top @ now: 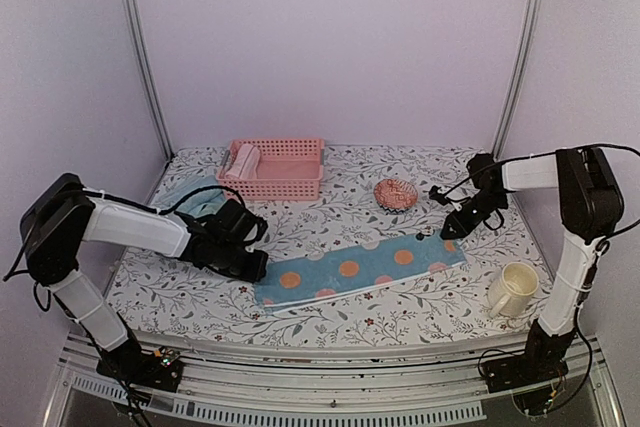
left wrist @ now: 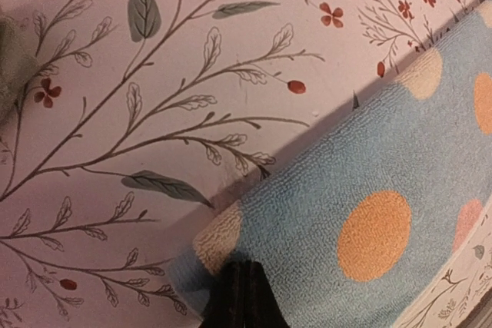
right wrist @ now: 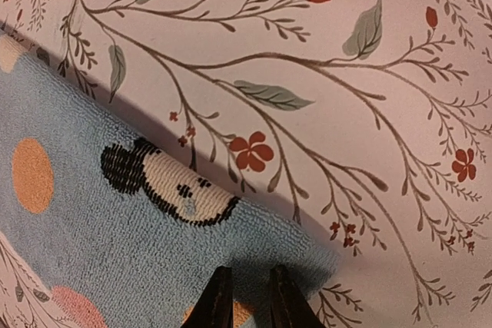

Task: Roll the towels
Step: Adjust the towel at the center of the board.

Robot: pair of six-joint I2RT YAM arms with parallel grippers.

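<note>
A blue towel with orange and pink spots point(top: 370, 267) lies folded into a long strip across the middle of the table. My left gripper point(top: 255, 269) is at its left end. In the left wrist view the fingers point(left wrist: 240, 297) are pressed together on the towel's point(left wrist: 323, 190) corner, which stands a little off the table. My right gripper point(top: 447, 235) is at the right end, with its fingers slightly apart at the towel point(right wrist: 92, 236). A rolled pink towel point(top: 240, 162) sits in the basket. A pale blue-green towel point(top: 195, 195) lies behind my left arm.
A pink slatted basket point(top: 290, 182) stands at the back left. A small reddish patterned bowl point(top: 396, 193) sits behind the towel's right half. A cream mug point(top: 512, 289) stands near the front right, by the right arm's base.
</note>
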